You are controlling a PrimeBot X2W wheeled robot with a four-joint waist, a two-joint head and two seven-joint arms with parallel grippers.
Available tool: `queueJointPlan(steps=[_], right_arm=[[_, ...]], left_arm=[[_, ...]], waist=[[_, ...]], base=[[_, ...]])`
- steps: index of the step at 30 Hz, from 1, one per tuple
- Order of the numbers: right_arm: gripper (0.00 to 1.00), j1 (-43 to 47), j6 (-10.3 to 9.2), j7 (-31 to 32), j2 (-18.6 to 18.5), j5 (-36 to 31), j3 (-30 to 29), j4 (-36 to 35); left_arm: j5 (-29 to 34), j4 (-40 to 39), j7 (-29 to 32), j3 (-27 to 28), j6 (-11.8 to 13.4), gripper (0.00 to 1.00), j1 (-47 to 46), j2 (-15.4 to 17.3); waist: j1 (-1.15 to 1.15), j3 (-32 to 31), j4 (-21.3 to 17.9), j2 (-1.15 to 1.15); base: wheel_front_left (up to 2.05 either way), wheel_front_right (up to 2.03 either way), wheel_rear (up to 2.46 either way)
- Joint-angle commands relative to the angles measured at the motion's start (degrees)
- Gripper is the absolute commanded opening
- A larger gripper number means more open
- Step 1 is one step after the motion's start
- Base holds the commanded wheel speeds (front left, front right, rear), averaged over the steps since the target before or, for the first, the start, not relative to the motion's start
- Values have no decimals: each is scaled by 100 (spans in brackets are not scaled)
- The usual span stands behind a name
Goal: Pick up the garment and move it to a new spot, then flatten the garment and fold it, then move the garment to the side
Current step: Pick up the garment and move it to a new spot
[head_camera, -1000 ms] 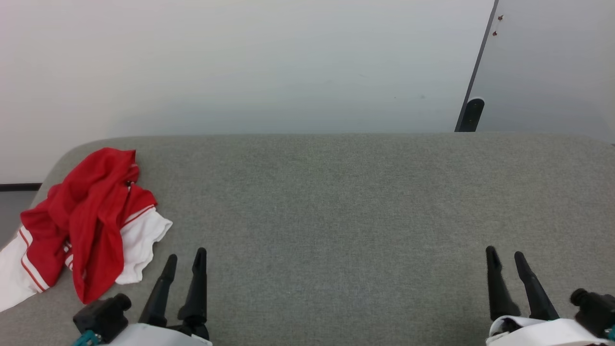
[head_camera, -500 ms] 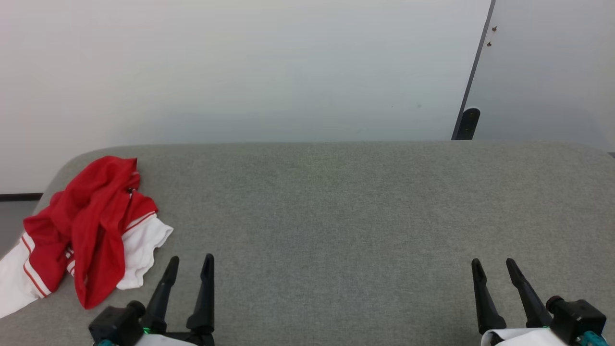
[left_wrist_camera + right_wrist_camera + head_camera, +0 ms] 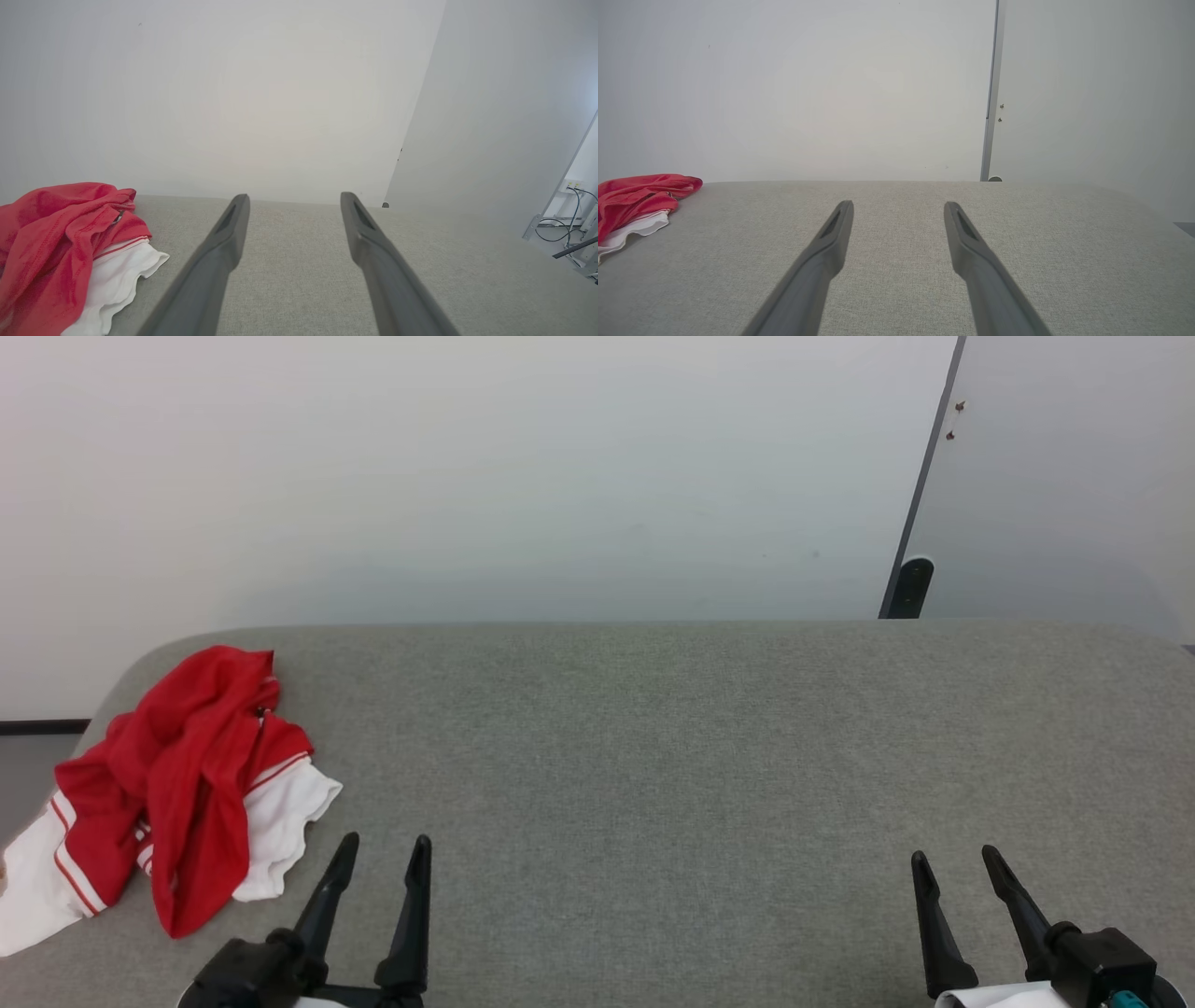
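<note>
The garment (image 3: 187, 784) lies crumpled in a loose heap at the left end of the grey fabric-covered surface (image 3: 653, 756). The red body fabric is bunched on top. One white sleeve end (image 3: 280, 817) spills out on the right side of the heap, and another white portion trails toward the left edge. Judged from its folds, the material is soft, light and limp. It will drape and lengthen when lifted, has no stiff edge, and is not fragile. Recommended hold: a raised red fold on the top of the heap, or the white sleeve end, which lies closest to the nearer arm. A pinch may catch several layers at once, so expect the heap to come up bundled rather than spread. The left gripper (image 3: 386, 842) is near the garment's right side, closer to the robot, not touching it, with fingers spread wide and empty. The right gripper (image 3: 954, 855) is at the near right, well apart from the garment, also spread wide and empty. A plain pale wall (image 3: 467, 476) stands behind the far edge.
</note>
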Motion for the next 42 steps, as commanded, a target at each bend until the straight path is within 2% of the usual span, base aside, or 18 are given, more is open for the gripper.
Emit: queueJointPlan(steps=[1,11,31,37,40,42], right_arm=[[100,67,-6,-44,14,-124,-20,-26],[100,95,-6,35,27,-99,77,-20],[100,-238,-6,-7,31,162,898,309],[100,-257,-6,-43,32,189,910,375],[100,-292,-6,-35,29,136,919,393],[100,-312,-6,0,30,94,920,385]], left_arm=[[115,-33,-45,-17,-21,100,69,32],[137,149,-34,114,-22,100,-52,27],[374,348,-34,813,-21,100,68,21],[161,481,-34,893,-22,100,-66,47],[-32,557,69,813,-22,100,-293,174],[-334,628,355,809,-22,100,-520,311]], waist=[[0,-12,14,0],[0,-56,365,0],[0,-274,1819,0],[0,-235,1955,0],[0,-148,1902,0],[0,-64,1833,0]], base=[[0,0,0],[0,0,0],[0,0,0],[0,0,0],[0,0,0],[0,0,0]])
